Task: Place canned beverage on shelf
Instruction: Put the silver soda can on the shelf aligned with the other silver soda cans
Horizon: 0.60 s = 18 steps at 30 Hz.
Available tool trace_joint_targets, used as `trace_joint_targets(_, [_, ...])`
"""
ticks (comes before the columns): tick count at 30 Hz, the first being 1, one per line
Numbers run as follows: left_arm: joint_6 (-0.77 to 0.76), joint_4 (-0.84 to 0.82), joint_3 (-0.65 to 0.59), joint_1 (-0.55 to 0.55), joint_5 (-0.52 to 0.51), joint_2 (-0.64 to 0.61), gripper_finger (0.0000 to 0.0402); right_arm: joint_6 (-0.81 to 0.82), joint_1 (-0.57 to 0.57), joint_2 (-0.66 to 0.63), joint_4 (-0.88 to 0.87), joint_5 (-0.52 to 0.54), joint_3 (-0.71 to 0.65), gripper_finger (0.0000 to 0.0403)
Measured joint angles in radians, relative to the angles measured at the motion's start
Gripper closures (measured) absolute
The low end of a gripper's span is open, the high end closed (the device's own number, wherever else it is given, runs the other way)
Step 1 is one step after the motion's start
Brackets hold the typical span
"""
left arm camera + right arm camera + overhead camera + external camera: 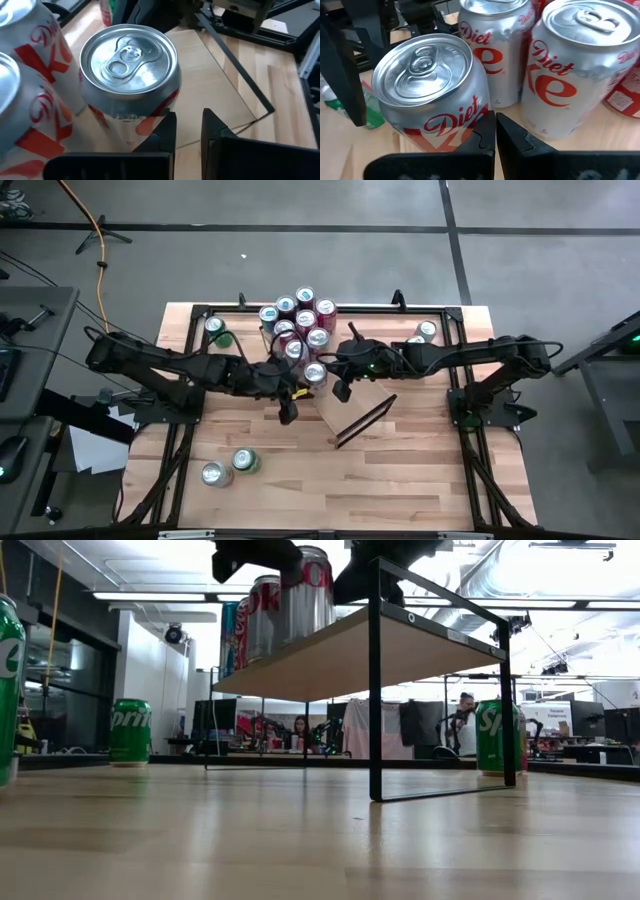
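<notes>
The shelf [350, 650] stands mid-table, its pale plank [215, 75] on a black frame. Several Coke and Diet Coke cans [300, 320] stand upright on its far-left end. The nearest Diet Coke can [314, 373] [129, 65] [427, 85] stands on the plank at the cluster's near side. My left gripper [289, 408] [188, 132] is just left of and nearer than that can, open by a narrow gap with only plank showing through. My right gripper [341, 388] [495, 132] is shut, its tips at that can's right side. My right gripper's shut fingertips [487, 125] stand level with the lower wall [455, 130] of the nearest Diet Coke can, coming from the table's right and slanting down. I cannot tell whether they touch it. The can stands on the plank.
Green Sprite cans stand on the tabletop at far left [215, 330] and far right [425, 332], and two more cans are near the front left [230, 467]. The shelf's near-right half [355, 405] is bare. People sit in the room beyond [300, 730].
</notes>
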Motion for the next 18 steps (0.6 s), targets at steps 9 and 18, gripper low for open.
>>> trace_joint_targets(9, [0.007,-0.009,0.000,0.034,-0.016,0.000,0.0401,0.008,0.016,-0.018,-0.045,0.023,0.000,0.0403])
trace_joint_targets(18, [0.016,-0.012,0.000,0.040,-0.093,0.000,0.0401,0.050,0.038,-0.101,-0.139,0.000,0.000,0.0403])
